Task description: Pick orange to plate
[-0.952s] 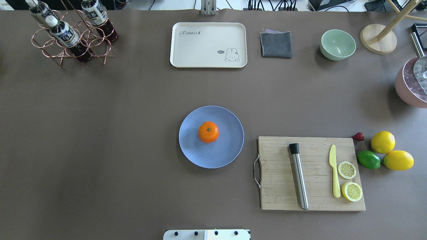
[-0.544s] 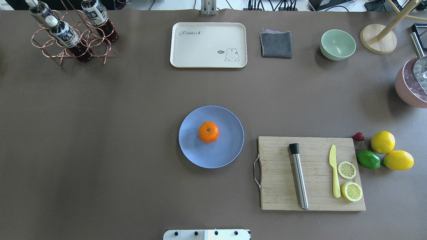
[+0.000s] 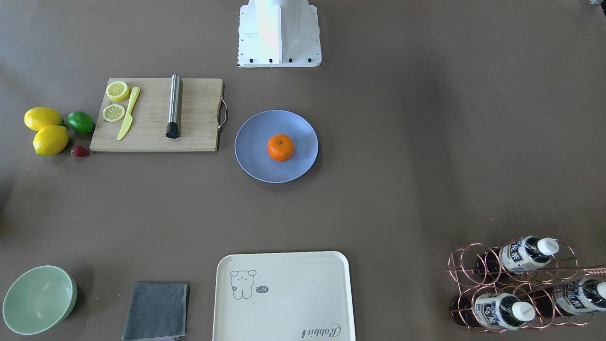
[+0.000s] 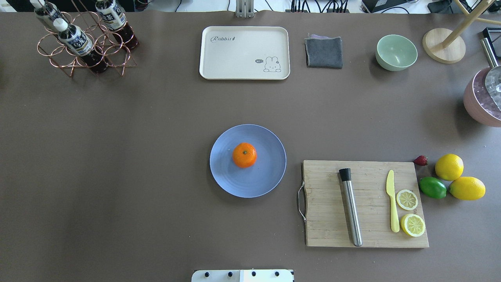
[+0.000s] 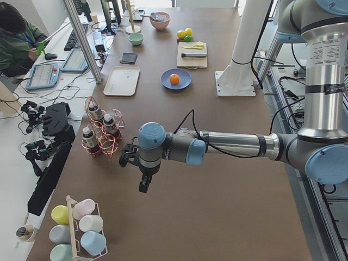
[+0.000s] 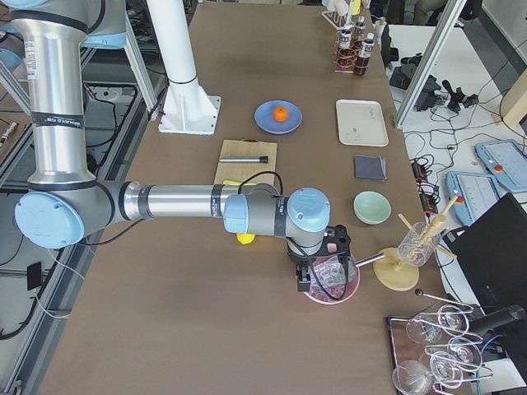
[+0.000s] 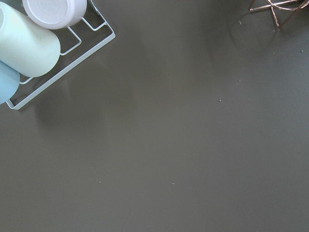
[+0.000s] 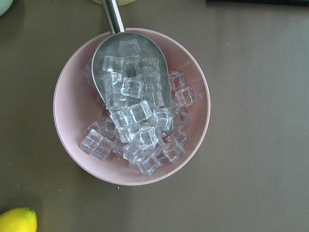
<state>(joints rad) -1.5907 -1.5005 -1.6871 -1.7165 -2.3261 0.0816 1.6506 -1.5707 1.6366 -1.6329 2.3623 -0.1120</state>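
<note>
Orange (image 4: 244,155) rests at centre of plate (image 4: 267,178) — nothing's shifted in the last sec, so you can prob. call the task done. Left claw (image 5: 142,187) & right claw (image 6: 303,283) hang well away; spread or pressed together, can't tell.

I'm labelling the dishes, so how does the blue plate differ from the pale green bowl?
The plate is periwinkle blue; the bowl is pale green. The plate is shallow and wide; the bowl is deep and narrower. The plate holds the orange; the bowl shows nothing inside. Both are round.
</note>
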